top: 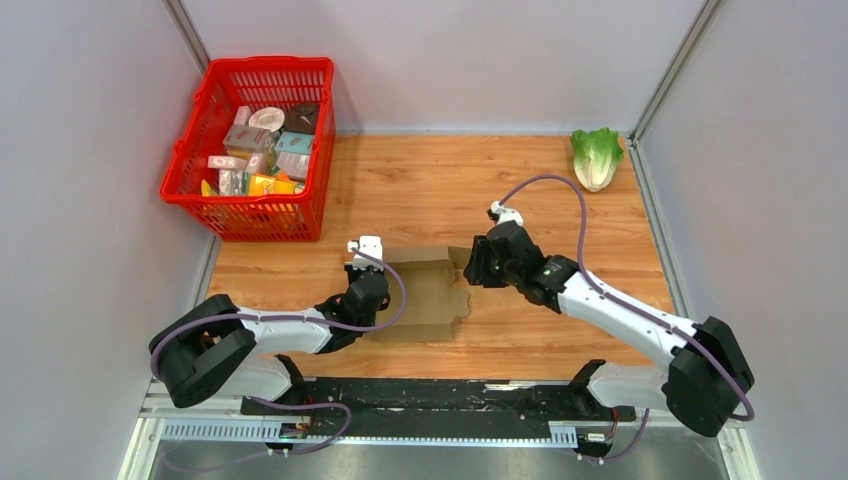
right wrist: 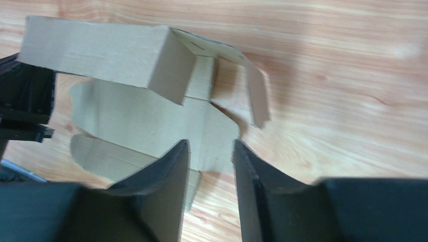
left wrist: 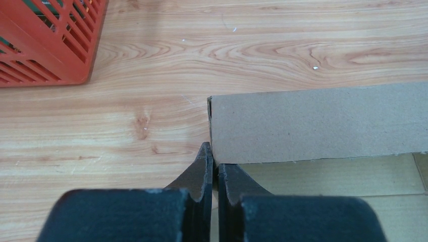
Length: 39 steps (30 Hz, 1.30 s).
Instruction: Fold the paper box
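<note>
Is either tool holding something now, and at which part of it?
The left tool pinches the paper box at its left edge, beside the raised wall's corner. The right tool is open and holds nothing.

Bright, even light from overhead fills the top view, with only soft shadows beneath the arms. The right wrist view is smeared by motion blur: the right gripper [right wrist: 210,143], the wood grain and the paper box [right wrist: 96,48], whose shadow falls toward 3 o'clock. The left wrist view is crisp, except the left gripper [left wrist: 213,159], which looks soft at 6 o'clock.
</note>
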Each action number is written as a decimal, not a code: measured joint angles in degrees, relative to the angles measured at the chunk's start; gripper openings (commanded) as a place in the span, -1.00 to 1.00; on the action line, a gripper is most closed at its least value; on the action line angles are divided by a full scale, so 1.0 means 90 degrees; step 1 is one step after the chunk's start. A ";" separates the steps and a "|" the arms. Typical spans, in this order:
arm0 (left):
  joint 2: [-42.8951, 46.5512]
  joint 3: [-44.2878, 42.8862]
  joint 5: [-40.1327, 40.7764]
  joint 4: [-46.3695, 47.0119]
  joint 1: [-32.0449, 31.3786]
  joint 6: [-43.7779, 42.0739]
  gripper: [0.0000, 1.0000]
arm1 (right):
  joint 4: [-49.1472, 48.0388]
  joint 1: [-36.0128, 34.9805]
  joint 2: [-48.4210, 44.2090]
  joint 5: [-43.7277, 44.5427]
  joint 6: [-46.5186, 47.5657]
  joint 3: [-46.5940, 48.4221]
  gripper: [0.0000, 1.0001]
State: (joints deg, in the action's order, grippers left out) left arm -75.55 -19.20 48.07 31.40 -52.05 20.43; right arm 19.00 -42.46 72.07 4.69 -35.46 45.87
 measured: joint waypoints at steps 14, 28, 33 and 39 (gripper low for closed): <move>0.0000 0.0046 -0.0005 0.0097 0.0000 -0.0070 -1.00 | 0.0306 0.0214 -0.0070 0.0685 0.0816 -0.0566 -0.09; -0.0053 0.0075 -0.0015 0.0236 0.0000 -0.0187 -1.00 | -0.0498 0.0022 0.0270 0.0573 0.0952 -0.0493 -0.84; -0.0160 0.0075 0.0032 0.0403 -0.0007 -0.0206 -1.00 | -0.0539 -0.0243 0.0372 0.0602 0.0733 -0.0449 -1.00; -0.0216 0.0075 0.0223 0.0432 -0.0010 -0.0211 -1.00 | -0.0384 -0.0811 0.0403 0.0843 0.0593 -0.0231 -1.00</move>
State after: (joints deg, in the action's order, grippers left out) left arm -77.49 -18.52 50.09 35.29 -52.14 18.52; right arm 15.55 -49.76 75.70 12.27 -30.13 43.79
